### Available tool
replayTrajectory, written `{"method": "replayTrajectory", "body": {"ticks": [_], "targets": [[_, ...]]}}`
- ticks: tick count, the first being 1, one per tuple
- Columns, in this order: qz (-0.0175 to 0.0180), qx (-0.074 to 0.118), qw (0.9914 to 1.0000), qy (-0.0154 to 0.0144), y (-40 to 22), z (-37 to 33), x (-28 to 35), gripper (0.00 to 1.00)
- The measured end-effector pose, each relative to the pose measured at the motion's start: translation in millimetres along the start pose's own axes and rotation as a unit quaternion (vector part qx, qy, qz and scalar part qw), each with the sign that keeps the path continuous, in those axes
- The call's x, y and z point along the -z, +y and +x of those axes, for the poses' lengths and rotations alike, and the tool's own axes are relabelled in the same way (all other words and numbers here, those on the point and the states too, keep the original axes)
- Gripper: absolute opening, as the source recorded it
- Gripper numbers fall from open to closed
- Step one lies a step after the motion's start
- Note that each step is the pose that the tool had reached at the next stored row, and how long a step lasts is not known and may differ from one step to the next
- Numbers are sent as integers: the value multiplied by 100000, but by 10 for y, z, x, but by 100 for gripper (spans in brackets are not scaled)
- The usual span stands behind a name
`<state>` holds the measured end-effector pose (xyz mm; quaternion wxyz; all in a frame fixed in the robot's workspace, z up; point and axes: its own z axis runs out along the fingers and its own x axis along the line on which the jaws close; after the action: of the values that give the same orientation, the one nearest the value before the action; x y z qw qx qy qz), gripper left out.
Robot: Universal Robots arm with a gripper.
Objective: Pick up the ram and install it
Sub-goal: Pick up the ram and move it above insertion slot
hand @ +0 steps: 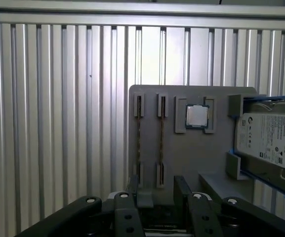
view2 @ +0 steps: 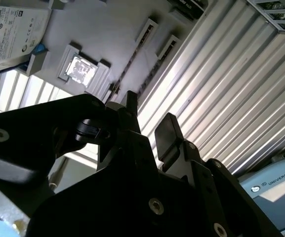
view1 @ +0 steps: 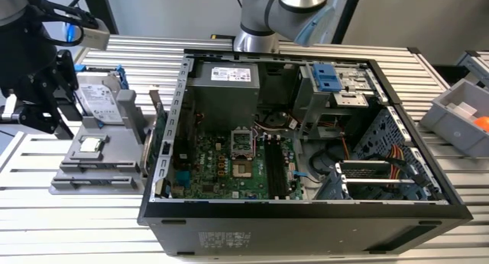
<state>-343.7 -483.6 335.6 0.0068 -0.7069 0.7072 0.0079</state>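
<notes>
Exterior view: one open computer case [view1: 306,224]; at the exterior view's left, one grey holder [view1: 77,184] carries one hard drive [view1: 99,98] and one CPU [view1: 91,144]. Second wrist view: gripper [view2: 148,108] jaws parted, nothing held. First wrist view: two ram sticks [hand: 139,140] stand edge-on in the holder's slots, near the empty jaws.

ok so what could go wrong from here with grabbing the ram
The two ram sticks stand close together in the grey holder, so the open gripper could clip the neighbour while closing on one. The cpu lies right beside them and might get knocked. The memory slots sit deep in the case beside cables, where a stick could snag.
</notes>
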Motion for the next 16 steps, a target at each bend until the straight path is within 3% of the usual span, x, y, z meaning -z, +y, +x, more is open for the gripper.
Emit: {"method": "replayTrajectory", "body": {"ticks": [16], "targets": [[1,-38,100000,0,0,3,-136,100]]}}
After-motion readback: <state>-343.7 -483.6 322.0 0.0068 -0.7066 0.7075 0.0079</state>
